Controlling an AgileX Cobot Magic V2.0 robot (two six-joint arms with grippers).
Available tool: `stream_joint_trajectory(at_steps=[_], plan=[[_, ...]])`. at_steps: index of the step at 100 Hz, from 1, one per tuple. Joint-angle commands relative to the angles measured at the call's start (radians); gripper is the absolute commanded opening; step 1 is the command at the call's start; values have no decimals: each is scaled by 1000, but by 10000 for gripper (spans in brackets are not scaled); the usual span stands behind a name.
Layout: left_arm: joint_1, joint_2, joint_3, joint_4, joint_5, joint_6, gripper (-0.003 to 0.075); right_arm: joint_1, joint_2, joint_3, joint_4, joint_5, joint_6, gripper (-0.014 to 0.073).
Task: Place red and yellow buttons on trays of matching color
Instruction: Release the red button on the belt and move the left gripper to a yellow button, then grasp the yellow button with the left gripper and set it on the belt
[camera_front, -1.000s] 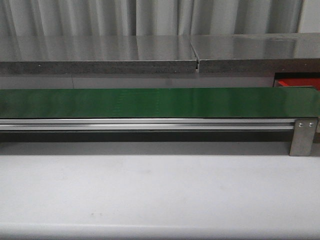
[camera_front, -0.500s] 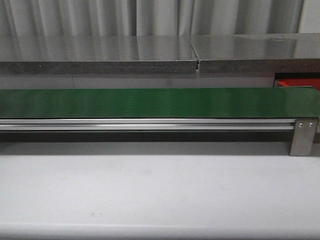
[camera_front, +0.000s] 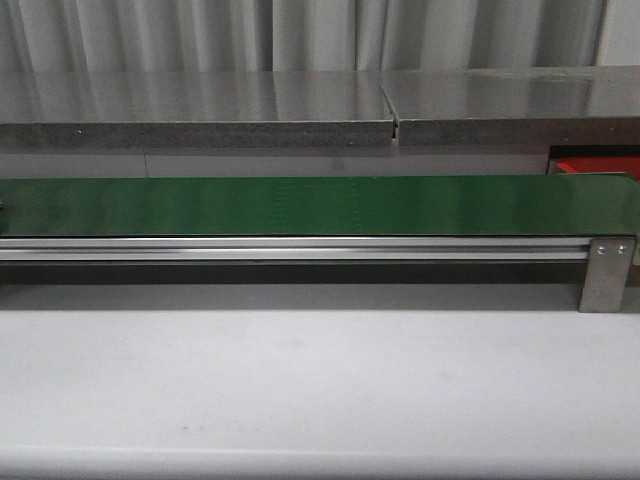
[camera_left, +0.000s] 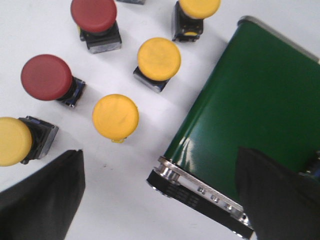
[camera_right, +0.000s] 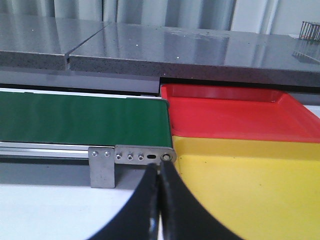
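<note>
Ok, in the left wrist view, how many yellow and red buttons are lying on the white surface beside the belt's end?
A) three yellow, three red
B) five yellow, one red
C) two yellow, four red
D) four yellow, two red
D: the left wrist view shows four yellow buttons and two red buttons beside the green belt.

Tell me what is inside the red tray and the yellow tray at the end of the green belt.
In the right wrist view, the red tray looks empty. The yellow tray stands in front of it and looks empty too.
</note>
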Motion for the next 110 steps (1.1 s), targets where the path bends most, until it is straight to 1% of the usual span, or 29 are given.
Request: stream_joint_trajectory(at_steps=[1,12,37,44,54,61,104,110], plan=[[3,-13,-22,19,-24,-36,585,2,-18,-21,0,-73,-6,-116],[17,29,-22,19,-30,-85,585,2,-18,-21,0,-73,-6,-116],[64,100,-24,-34,-55,-110,578,2,-18,-21,0,-73,-6,-116],[68,116,-24,-39,-68,-110,545,2,-18,-21,0,-73,-6,-116],[68,138,-24,-58,-99,-110,472,2,-18,-21,0,-73,-6,-116],[68,147,-24,-66,-125,-110,451,2,-18,-21,0,-73,-6,-116],[70,221,-24,-72,-185,-111,450,2,-18,-21,0,-73,-6,-116],[70,223,-24,-72,-198,-111,433,2,-18,-21,0,-73,-6,-116]])
